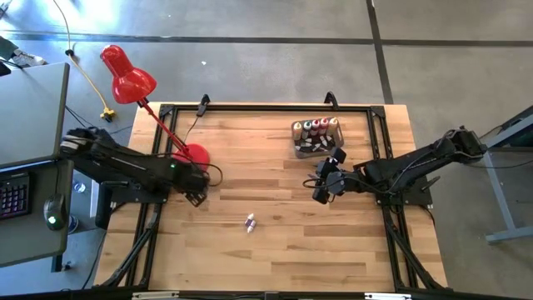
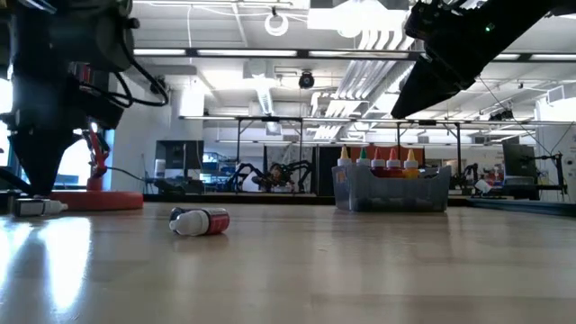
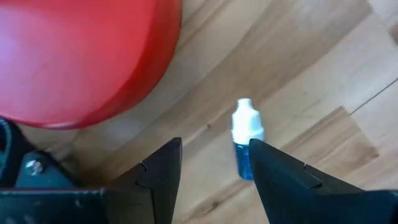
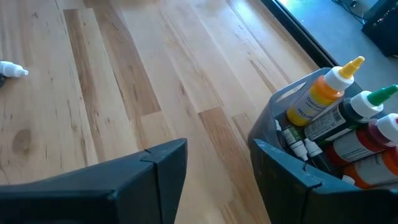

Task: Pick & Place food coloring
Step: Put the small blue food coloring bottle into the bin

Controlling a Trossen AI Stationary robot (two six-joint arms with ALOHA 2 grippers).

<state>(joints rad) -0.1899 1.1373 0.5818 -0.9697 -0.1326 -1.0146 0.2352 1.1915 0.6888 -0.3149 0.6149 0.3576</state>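
My left gripper [image 3: 214,155] is open and low over the table, next to the red lamp's base [image 1: 193,156]. A tiny blue bottle with a white cap [image 3: 244,138] lies flat below its fingers, partly under one finger [image 3: 273,168]. In the low view this bottle [image 2: 36,206] lies under the left arm. A second tiny bottle [image 1: 249,222], red with a white cap [image 2: 200,220], lies on its side mid-table. My right gripper [image 4: 217,155] is open and raised, just near of the grey tub [image 1: 316,137]. Yellow, green, red and orange bottles [image 4: 326,93] stand in the tub. My left gripper stands with its fingers still above the blue bottle. The bottle lies flat on the wood. One finger hides the bottle's bottom end, so I cannot tell whether it touches the bottle.
The red desk lamp [image 1: 127,77] leans from its round base out over the table's far left corner. A black frame [image 1: 266,108] runs along the table's edges. Bare wood lies between the two arms and toward the near edge. A desk with a keyboard [image 1: 15,196] stands left of the table.
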